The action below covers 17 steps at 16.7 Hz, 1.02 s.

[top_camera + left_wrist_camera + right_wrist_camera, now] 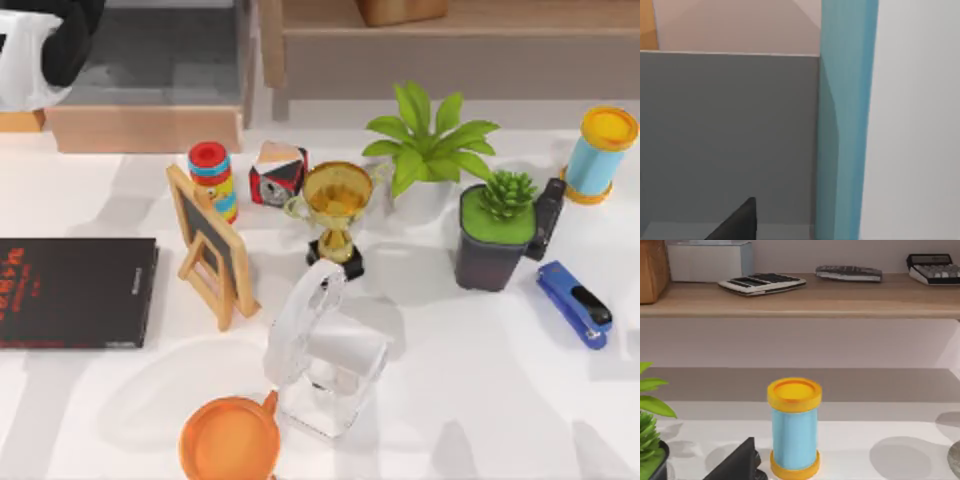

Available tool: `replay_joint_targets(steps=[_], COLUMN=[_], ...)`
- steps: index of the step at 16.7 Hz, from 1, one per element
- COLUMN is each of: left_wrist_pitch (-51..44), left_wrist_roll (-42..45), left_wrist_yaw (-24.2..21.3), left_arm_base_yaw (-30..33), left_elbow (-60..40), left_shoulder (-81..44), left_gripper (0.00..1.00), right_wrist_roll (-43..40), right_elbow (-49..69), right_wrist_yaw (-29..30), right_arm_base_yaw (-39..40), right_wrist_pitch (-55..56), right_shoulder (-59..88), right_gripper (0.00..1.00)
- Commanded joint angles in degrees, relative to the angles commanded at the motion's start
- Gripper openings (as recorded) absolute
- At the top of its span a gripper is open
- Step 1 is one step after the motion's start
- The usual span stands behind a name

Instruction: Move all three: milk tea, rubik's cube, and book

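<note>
Book point(75, 292) is lying flat (black cover up) at the table's point(480, 400) left edge, just beside the wooden-framed chalkboard point(208, 245). Left arm point(40, 45) is sitting at the far left corner; its claw state cannot be told.

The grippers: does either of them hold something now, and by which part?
Neither holds anything. The book lies flat on the table with nothing gripping it, and neither wrist view shows a gripper holding anything.
</note>
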<state>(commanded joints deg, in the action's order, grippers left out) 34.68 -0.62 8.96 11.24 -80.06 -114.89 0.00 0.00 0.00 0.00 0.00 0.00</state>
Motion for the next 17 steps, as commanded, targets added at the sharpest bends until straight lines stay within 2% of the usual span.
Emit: replay_joint_targets(steps=[12,17], left_wrist_pitch=[0.00,0.00], left_wrist_roll=[0.00,0.00], left_wrist_yaw=[0.00,0.00], left_arm_base_yaw=[0.00,0.00], left_elbow=[0.00,0.00], left_shoulder=[0.00,0.00], left_gripper=[0.02,0.00], right_wrist_roll=[0.00,0.00], right_elbow=[0.00,0.00], right_wrist_yaw=[0.00,0.00], right_arm_base_yaw=[0.00,0.00], right_wrist_pitch=[0.00,0.00], right_shoulder=[0.00,0.00], right_gripper=[1.00,1.00])
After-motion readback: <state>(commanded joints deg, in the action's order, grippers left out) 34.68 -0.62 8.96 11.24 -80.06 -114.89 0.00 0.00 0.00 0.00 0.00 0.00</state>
